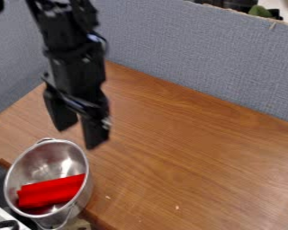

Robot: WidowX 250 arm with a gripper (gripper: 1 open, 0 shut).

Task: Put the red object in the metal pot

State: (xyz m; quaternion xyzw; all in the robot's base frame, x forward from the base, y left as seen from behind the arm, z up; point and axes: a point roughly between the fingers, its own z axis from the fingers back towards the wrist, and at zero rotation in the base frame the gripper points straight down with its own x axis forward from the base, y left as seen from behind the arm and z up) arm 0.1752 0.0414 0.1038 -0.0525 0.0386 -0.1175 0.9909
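The red object (50, 192), a bright rounded bar, lies tilted inside the metal pot (69, 158). The shiny round steel pot stands upright at the table's near-left corner.

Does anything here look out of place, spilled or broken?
Nothing stands out. The red object lies inside the metal pot, which sits upright near the front left corner of the wooden table. The hand hangs open above the pot, holding nothing. No spills or damage show.
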